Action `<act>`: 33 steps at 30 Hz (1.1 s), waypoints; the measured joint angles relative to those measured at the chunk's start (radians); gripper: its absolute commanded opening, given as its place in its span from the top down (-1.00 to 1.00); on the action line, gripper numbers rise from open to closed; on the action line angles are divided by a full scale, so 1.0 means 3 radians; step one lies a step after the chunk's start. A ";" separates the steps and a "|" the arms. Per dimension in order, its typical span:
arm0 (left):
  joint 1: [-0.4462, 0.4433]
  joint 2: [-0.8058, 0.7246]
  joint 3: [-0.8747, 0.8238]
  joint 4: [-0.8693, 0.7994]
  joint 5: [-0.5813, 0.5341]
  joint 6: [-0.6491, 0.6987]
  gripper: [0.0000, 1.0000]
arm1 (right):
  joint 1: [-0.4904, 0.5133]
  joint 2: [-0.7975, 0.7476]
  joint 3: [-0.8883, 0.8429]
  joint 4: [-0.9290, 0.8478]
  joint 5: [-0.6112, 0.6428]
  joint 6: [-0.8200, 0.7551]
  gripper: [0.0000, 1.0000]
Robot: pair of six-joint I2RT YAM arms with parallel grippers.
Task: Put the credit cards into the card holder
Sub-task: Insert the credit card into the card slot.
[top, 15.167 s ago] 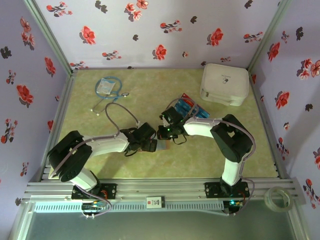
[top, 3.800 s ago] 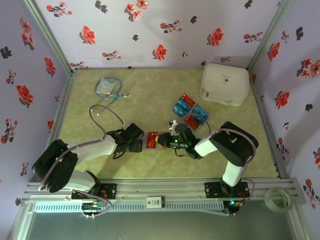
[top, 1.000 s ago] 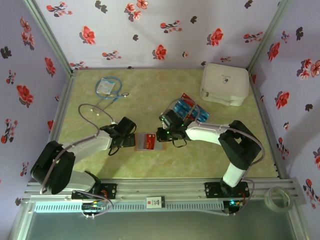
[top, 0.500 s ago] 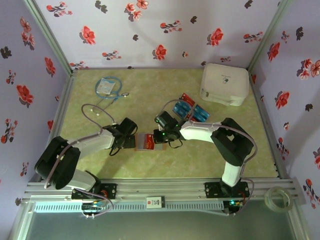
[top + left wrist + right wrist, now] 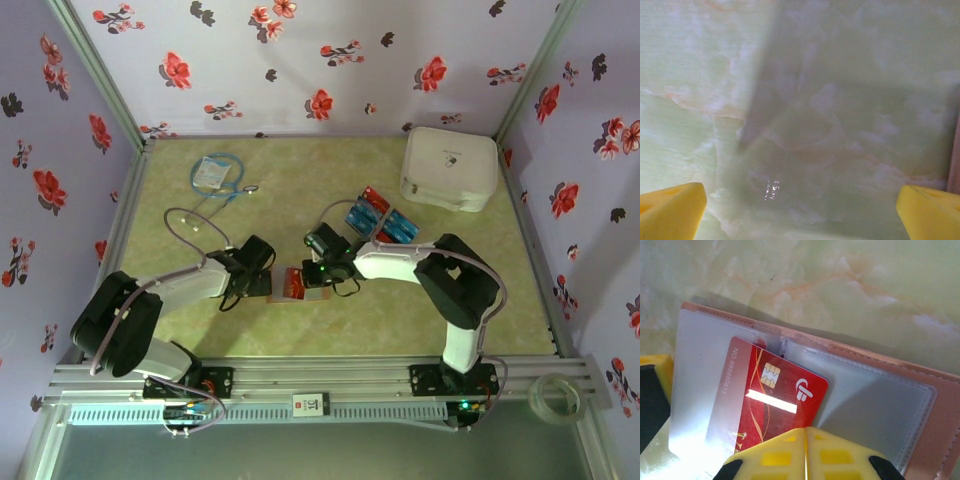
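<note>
The right gripper [image 5: 806,452] has its yellow plastic fingers pressed together seam to seam. They cover the near edge of a glossy red credit card with a gold chip [image 5: 771,392], which lies face-on to the camera rather than edge-on in the seam, so it does not look pinched. The card's left part sits under a clear, shiny sleeve of the open, flat brown leather-like card holder [image 5: 940,405], which lies on the green marbled table [image 5: 840,280].

The left gripper [image 5: 800,212] is spread wide over bare table, just beside the holder; only its tips show, cut off in the corners.

From above the holder is small and half covered. Farther off lie the loose red and blue cards [image 5: 382,220], a white rounded case [image 5: 450,168] and a blue-and-white packet with cable [image 5: 213,172].
</note>
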 measured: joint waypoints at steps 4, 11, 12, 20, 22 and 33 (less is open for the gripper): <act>0.0000 0.0005 0.0000 0.0008 0.0004 0.0000 -0.99 | 0.0004 0.0024 0.0045 0.0000 -0.0001 0.0000 0.84; -0.0004 0.0015 0.0000 0.0020 0.0011 0.0000 -0.99 | 0.0043 0.0084 0.0135 0.0000 -0.0008 0.0001 0.84; -0.0004 0.0015 0.0000 0.0020 0.0011 0.0000 -0.99 | 0.0050 0.0095 0.0150 0.0000 -0.0014 0.0001 0.84; -0.0014 0.0022 0.0000 0.0025 0.0011 -0.0001 -0.99 | 0.0113 0.0207 0.0272 0.0001 -0.0058 0.0014 0.85; -0.0019 0.0022 0.0000 0.0025 0.0011 -0.0001 -0.99 | 0.0135 0.0235 0.0308 0.0001 -0.0067 0.0027 0.85; -0.0020 0.0019 0.0000 0.0023 0.0010 0.0000 -0.99 | 0.0168 0.0240 0.0359 -0.0004 -0.0109 0.0025 0.85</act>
